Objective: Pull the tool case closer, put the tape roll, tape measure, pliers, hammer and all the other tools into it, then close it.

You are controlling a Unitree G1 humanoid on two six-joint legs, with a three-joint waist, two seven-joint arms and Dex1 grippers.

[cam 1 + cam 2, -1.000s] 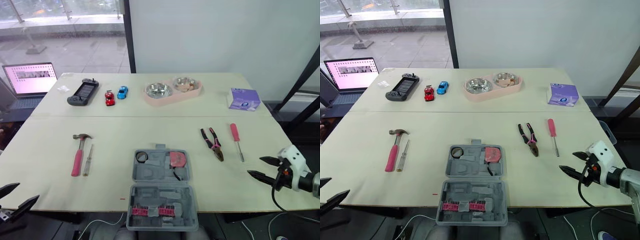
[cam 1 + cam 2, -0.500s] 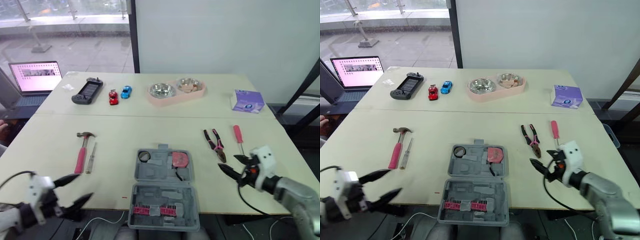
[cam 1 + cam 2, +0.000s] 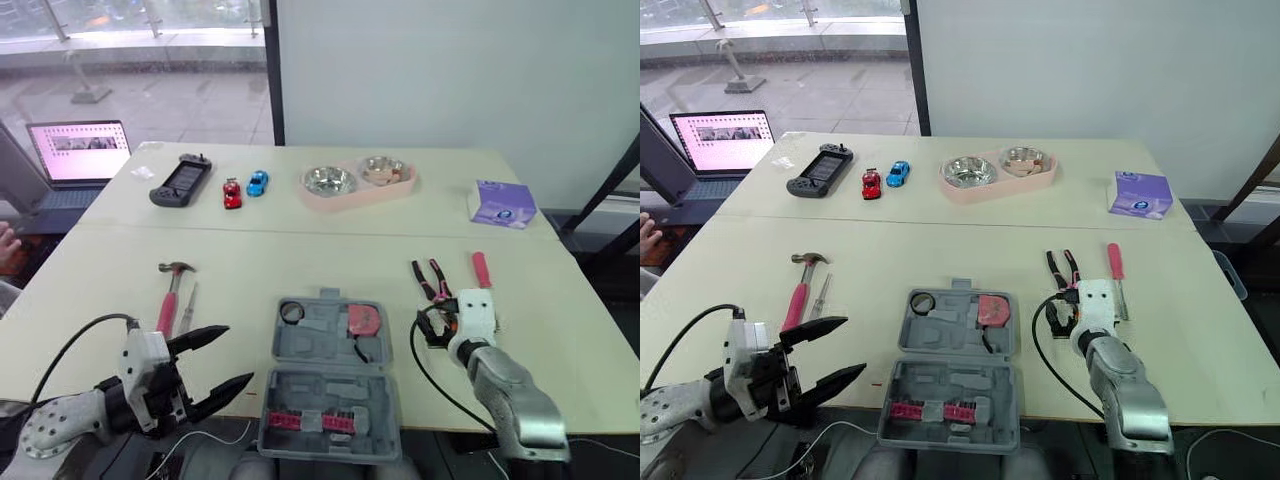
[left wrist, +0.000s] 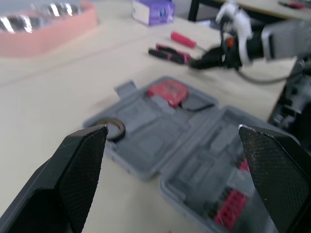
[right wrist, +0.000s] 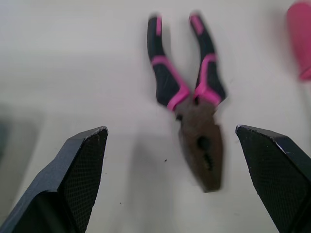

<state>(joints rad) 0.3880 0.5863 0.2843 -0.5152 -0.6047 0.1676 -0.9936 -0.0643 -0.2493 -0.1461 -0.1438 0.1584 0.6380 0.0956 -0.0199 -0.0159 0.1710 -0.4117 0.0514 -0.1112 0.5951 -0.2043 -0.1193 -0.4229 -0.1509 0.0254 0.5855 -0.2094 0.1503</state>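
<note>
Right claw point(image 5: 170, 130) spread wide, aimed at pliers point(image 5: 192, 97), centre-right, beside open tool case point(image 3: 330, 375) at lower centre. Left claw point(image 3: 240, 352) open, lower left. Step: likely pliers pickup. Next: lower, close across handles.

Grey tool case point(image 3: 320, 342); pink-black pliers point(image 5: 188, 94); pink-handled hammer point(image 3: 167, 303); pink screwdriver point(image 3: 481, 268); purple box point(image 3: 502, 203).

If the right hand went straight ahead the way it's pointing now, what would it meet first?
Probably the pliers: they lie on the table right ahead of the open right hand.
</note>
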